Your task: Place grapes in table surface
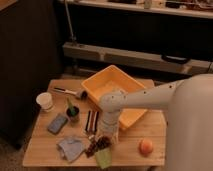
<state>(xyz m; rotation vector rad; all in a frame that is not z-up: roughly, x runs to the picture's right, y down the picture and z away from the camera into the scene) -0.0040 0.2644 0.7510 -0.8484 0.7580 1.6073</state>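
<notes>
The grapes (98,145), a small dark reddish-purple bunch, lie on the light wooden table surface (45,150) near its front edge. My gripper (104,136) points down from the white arm, just above and slightly right of the grapes, close to or touching the top of the bunch. The arm's wrist hides part of the gripper.
A yellow-orange tray (100,82) stands at the back, partly under the arm. An orange-red fruit (146,147) lies to the right. A blue-grey cloth (71,148), green scrap (103,159), grey flat object (57,123), dark bars (91,121), small dark pot (73,113) and pale cup (45,101) lie around.
</notes>
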